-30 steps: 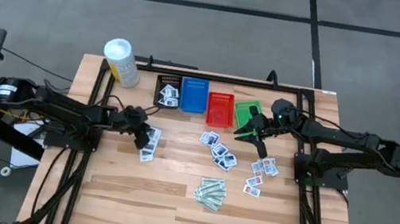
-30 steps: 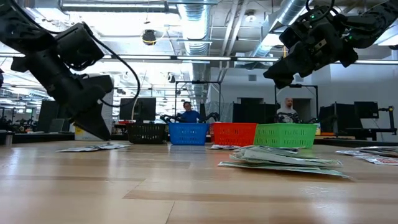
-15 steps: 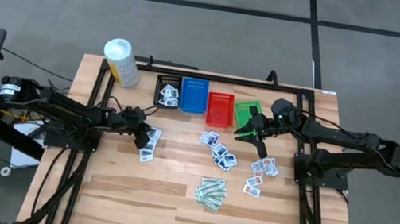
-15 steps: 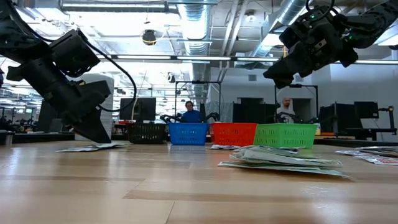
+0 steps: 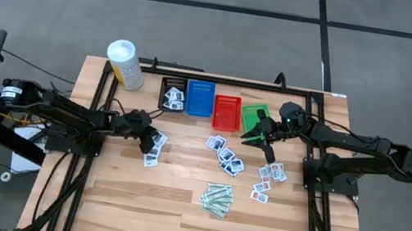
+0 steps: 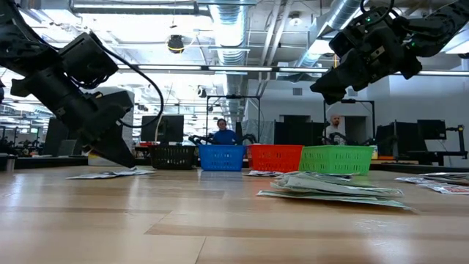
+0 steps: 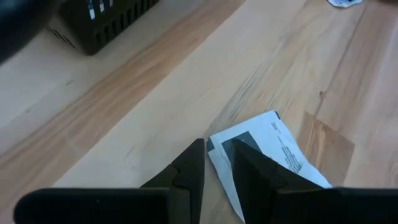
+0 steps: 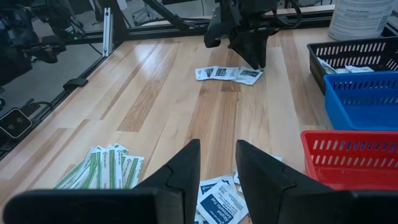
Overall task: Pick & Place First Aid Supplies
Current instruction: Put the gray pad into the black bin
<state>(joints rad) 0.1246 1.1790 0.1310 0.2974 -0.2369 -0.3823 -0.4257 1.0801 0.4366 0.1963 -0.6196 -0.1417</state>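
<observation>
- A fanned stack of narrow pale-green strips (image 5: 217, 199) is seen lowest in the high view, lying flat on the pale, grained wooden table (image 5: 173, 218).
- Above it, flat white packets (image 5: 225, 156) with dark print are scattered at centre frame, and a red-printed cluster (image 5: 270, 175) lies to their right.
- The left gripper (image 5: 154, 142) is lowered at centre left onto a small group of packets (image 5: 151, 155). In the left wrist view its dark, wedge-shaped fingers (image 7: 189, 171) are set narrowly apart, their tips against the edge of a white packet (image 7: 273, 155) lying on the wood; a firm hold cannot be confirmed.
- The right gripper (image 5: 261, 141) is held above the table just below the green basket (image 5: 253, 116), jaws narrowly parted and empty.
- Along the upper edge, four rectangular mesh baskets are lined up: black basket (image 5: 173, 94), with white packets inside, blue basket (image 5: 200, 98), red basket (image 5: 227, 112), then green.
- A white cylindrical tub (image 5: 125, 64) stands at upper left.
</observation>
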